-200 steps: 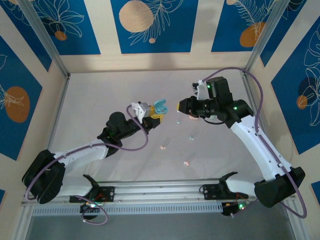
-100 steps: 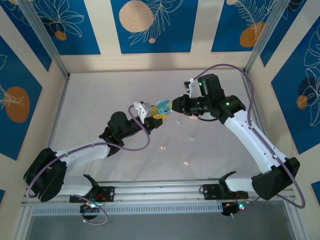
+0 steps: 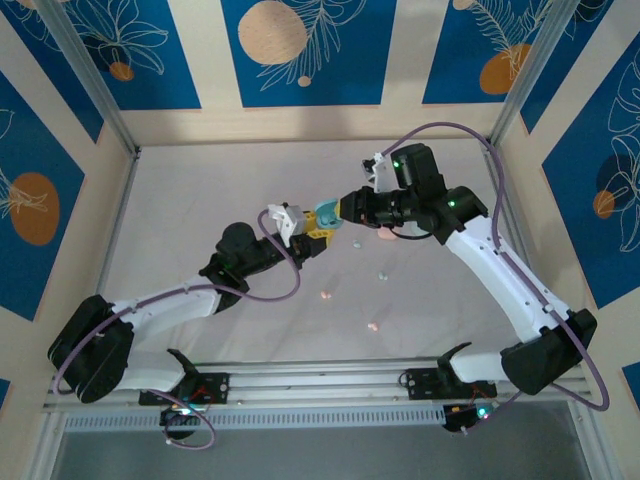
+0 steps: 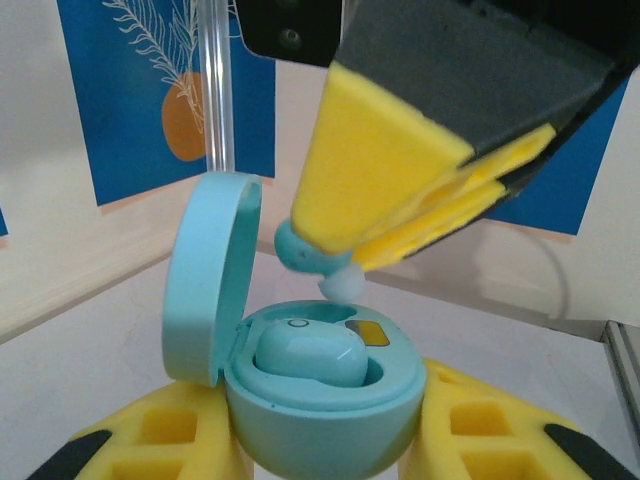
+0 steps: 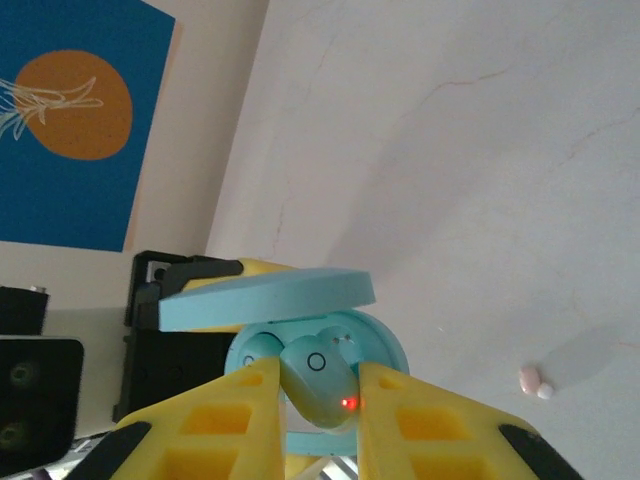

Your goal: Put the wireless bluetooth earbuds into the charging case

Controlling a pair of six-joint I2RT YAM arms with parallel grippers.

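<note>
Pale desk (image 3: 200, 200) and blue panels (image 3: 300, 50) with orange discs frame the scene. From above, the charging case (image 3: 325, 212) is a small teal speck between the two arms, and its contents cannot be made out there. A pink rounded thing (image 3: 386, 236) at its 4 o'clock is mostly hidden under the right arm. In the right wrist view the held earbud (image 5: 320, 385) covers half of the case's cup. In the left wrist view the frame's lower edge cuts off the case's base.

The held earbud is a glossy teal nub with a white tip, a small ring mark and a red light. A seated earbud (image 4: 310, 358), also teal, already lies in one pocket of the case. The lid (image 4: 205, 290) stands upright at 9 o'clock of the cup.

The held earbud hangs tip down at 12 o'clock over the cup, pinched between the yellow pads of the right end effector (image 4: 335, 250). Whether the tip touches the rim cannot be told. The left end effector (image 4: 320, 445) is clamped on the case at 3 and 9 o'clock. Four loose earbuds (image 3: 372, 326), pink and pale blue, lie on the desk between 4 and 6 o'clock of the case.
</note>
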